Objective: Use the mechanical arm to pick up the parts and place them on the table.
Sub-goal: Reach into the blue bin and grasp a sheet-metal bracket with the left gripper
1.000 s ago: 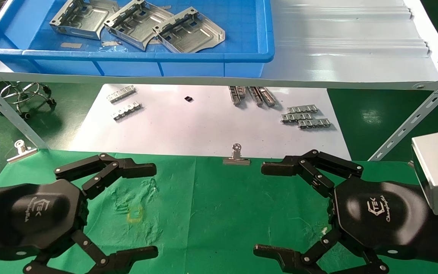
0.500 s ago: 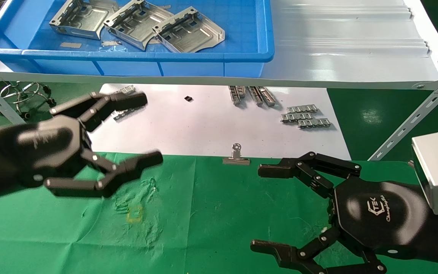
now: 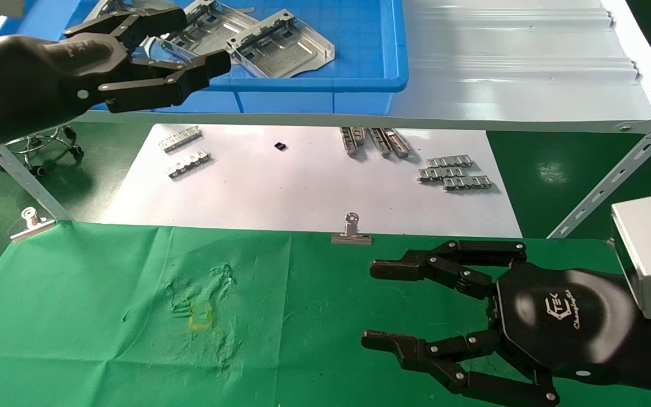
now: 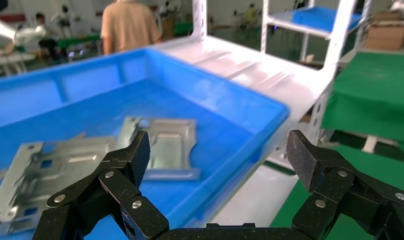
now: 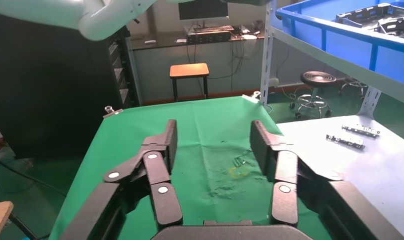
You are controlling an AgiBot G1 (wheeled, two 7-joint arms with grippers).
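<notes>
Head view first: my left hand (image 3: 187,37) now sits in the upper left of the frame, over the near rim of the blue bin (image 3: 303,85), where half a second ago it hung lower, above the far edge of the green tabletop (image 3: 303,316). Its fingers are spread wide and hold nothing. My right hand (image 3: 368,305) has barely shifted; it stays low at the lower right over the green cloth, fingers partly closed and closing, empty.

The parts (image 3: 280,45) lie in the blue bin at the top of the frame, three silvery trays side by side; my left hand covers most of the leftmost one. In the left wrist view the trays (image 4: 167,147) lie on the bin floor beyond my spread fingertips (image 4: 140,150), not touched. The bin stands on the white ribbed shelf (image 3: 517,79), which runs across the upper frame.

Below the shelf, a white sheet (image 3: 303,186) carries small toothed metal strips (image 3: 454,174) at centre right and more at centre left, plus a tiny black piece (image 3: 280,147). A steel binder clip (image 3: 351,232) grips the tabletop's far edge at mid frame, another (image 3: 31,223) at the left edge. A yellow square mark (image 3: 200,317) shows on the wrinkled cloth, left of centre. The shelf's front edge and the bin wall stand between the tabletop and the parts.
</notes>
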